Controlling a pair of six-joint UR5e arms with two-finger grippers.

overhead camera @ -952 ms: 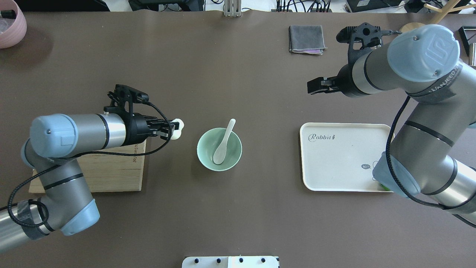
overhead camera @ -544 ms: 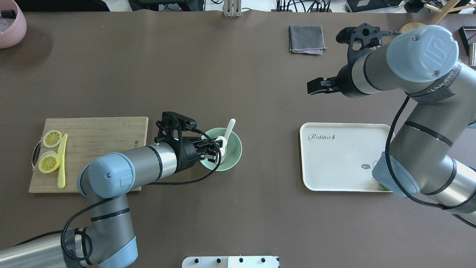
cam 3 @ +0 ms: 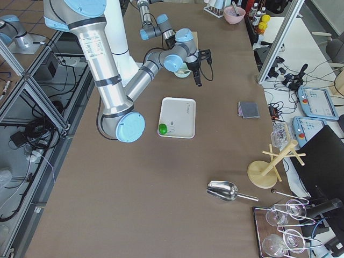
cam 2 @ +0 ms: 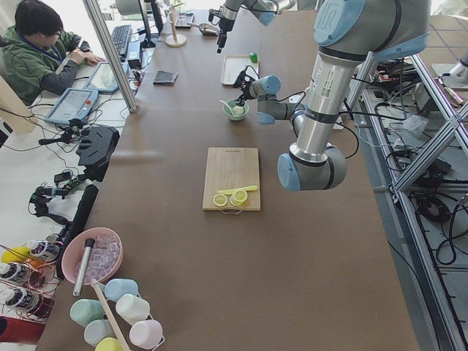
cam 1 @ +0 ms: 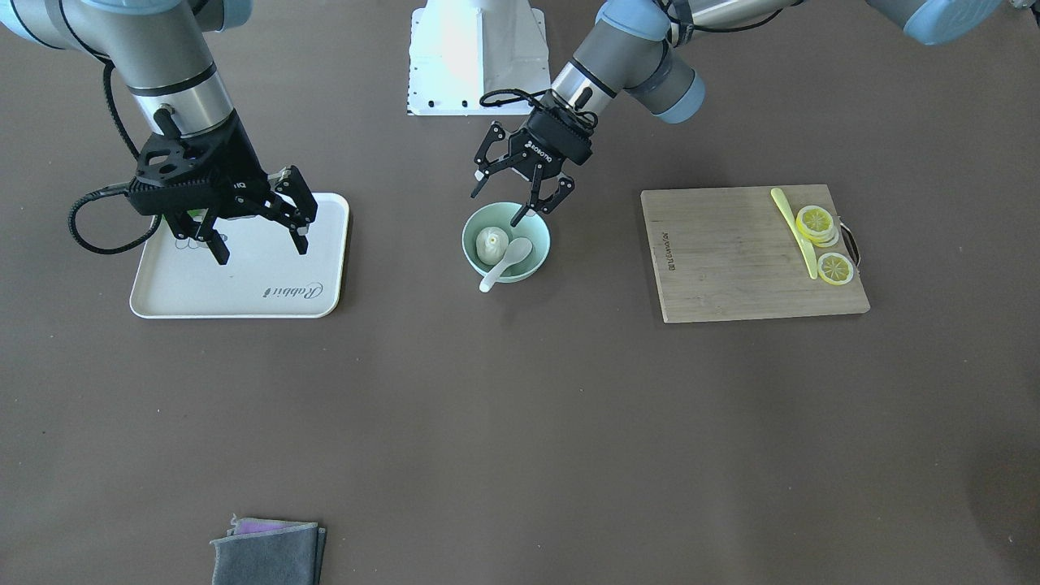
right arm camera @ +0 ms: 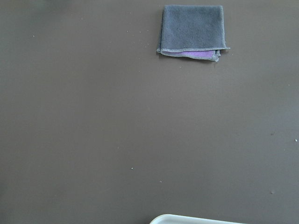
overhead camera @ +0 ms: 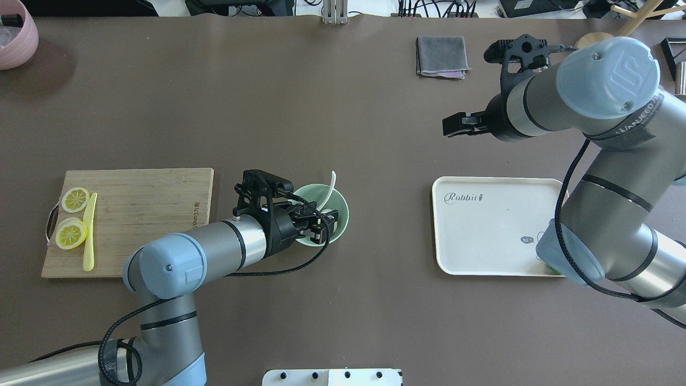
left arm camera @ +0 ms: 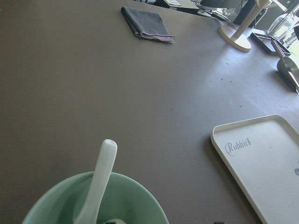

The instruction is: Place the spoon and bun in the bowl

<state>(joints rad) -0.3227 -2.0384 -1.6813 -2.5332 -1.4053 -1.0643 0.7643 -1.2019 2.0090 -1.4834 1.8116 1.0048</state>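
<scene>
The mint-green bowl (cam 1: pixel 534 233) stands mid-table, in front of the robot base. The white bun (cam 1: pixel 491 242) lies inside it, beside the white spoon (cam 1: pixel 509 255), whose handle leans over the rim. My left gripper (cam 1: pixel 496 208) hangs just above the bowl, open and empty. In the overhead view it (overhead camera: pixel 321 223) covers part of the bowl (overhead camera: pixel 340 210); the spoon handle (overhead camera: pixel 328 189) shows. The left wrist view shows the bowl rim (left arm camera: pixel 140 198) and the spoon (left arm camera: pixel 101 179). My right gripper (cam 1: pixel 262 250) is open and empty above the table beyond the white tray (cam 1: pixel 244 296).
A wooden cutting board (overhead camera: pixel 139 214) with lemon slices (overhead camera: pixel 72 233) and a yellow knife (overhead camera: pixel 89 230) lies on the robot's left. The tray (overhead camera: pixel 493 225) carries a small green thing (cam 3: pixel 162 128). A grey cloth (overhead camera: pixel 442 56) and a pink bowl (overhead camera: pixel 16 32) are at the far edge.
My left gripper carried the bun from beside the board to over the bowl, then opened; the bun now lies in the bowl. The right arm has not moved.
</scene>
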